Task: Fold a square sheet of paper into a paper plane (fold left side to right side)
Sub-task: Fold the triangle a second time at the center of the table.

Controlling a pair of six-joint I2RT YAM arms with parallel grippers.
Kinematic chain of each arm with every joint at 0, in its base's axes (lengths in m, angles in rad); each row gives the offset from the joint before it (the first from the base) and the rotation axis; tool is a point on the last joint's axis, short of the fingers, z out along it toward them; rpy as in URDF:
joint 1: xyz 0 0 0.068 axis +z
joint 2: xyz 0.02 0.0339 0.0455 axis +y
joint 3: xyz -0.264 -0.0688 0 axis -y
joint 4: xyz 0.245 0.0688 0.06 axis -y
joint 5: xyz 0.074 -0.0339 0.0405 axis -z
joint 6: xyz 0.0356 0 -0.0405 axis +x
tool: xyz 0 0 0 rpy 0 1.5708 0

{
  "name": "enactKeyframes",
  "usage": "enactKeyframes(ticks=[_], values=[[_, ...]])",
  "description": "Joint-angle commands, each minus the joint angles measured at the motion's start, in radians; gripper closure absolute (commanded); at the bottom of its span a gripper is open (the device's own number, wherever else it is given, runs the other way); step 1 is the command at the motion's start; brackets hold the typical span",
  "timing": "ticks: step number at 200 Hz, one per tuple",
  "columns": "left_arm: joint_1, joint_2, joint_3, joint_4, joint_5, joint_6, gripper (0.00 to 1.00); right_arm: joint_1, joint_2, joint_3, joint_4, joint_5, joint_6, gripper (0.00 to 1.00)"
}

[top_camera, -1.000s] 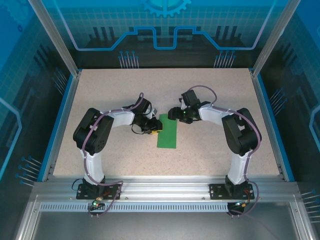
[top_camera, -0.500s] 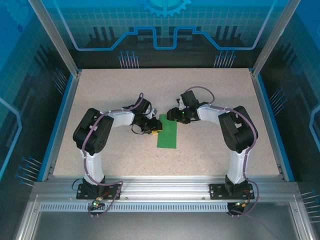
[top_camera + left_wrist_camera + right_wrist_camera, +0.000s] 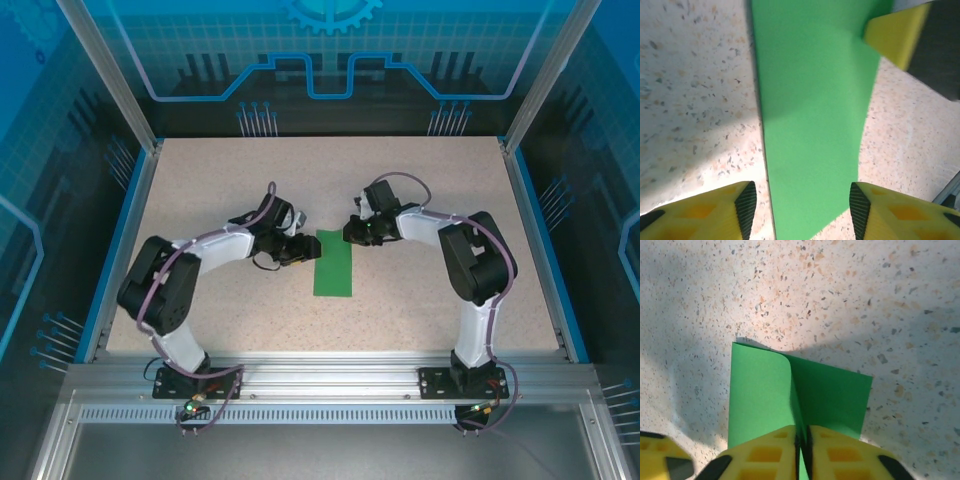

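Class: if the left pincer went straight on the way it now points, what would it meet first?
The green sheet of paper, which lies right ahead of the left pincer, reaching between its open fingers. Beyond it, a yellow finger of the right pincer; depth is unclear.

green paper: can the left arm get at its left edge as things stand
Probably yes. The left gripper is open right beside that edge of the green paper, nothing between them. The right gripper, shut on the paper's far end, leaves that side free.
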Motion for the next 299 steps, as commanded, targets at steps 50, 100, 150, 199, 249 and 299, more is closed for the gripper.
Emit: enactKeyframes(ticks=[50,100,150,199,249,299], values=[[-0.15,-0.289,-0.116,-0.071,-0.221,0.224,0.31,-0.047,-0.003,0.139,-0.199,-0.121,0.009,0.95],[-0.303,-0.3,-0.09,-0.105,-0.317,0.314,0.26,-0.059,0.032,0.205,-0.26,-0.183,0.015,0.95],[-0.423,-0.22,-0.01,-0.159,-0.436,0.366,0.22,-0.057,0.038,0.202,-0.257,-0.21,0.027,0.95],[-0.506,-0.134,0.062,-0.185,-0.52,0.396,0.19,-0.053,0.024,0.185,-0.254,-0.22,0.036,0.95],[-0.561,-0.052,0.115,-0.217,-0.613,0.41,0.18,-0.053,0.026,0.185,-0.248,-0.225,0.044,0.95],[-0.601,0.057,0.171,-0.263,-0.762,0.4,0.17,-0.053,0.029,0.184,-0.247,-0.226,0.046,0.95]])
